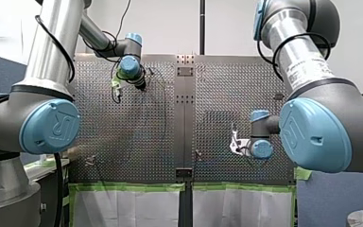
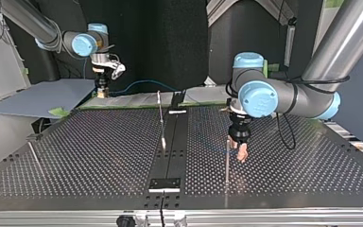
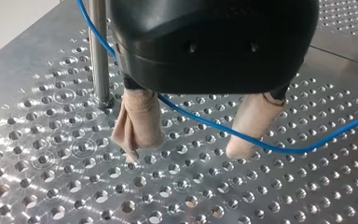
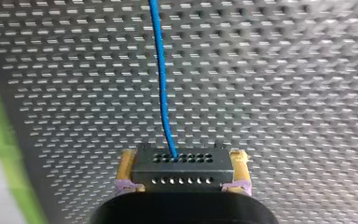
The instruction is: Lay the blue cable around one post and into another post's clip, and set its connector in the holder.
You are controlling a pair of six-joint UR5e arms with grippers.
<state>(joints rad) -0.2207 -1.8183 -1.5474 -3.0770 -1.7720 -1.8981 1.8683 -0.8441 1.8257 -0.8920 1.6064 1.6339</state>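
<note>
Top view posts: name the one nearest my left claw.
The post right beside my left claw, right of the centre strip. The middle post and far-left post stand well away.

Blue cable [image 3: 200, 122] is thin, bright and slack. It sweeps down just beside the upright metal post [image 3: 99, 51], then curves across between the beige fingers [image 3: 140, 126] of my left gripper [image 3: 186, 155], which stand apart. Far end now: the cable enters the connector [image 4: 182, 169], a small black block with two rows of holes. The block is level and pinched between the yellow pads [image 4: 127, 172] of my right gripper [image 4: 182, 161], and the cable runs straight ahead from it.
</note>
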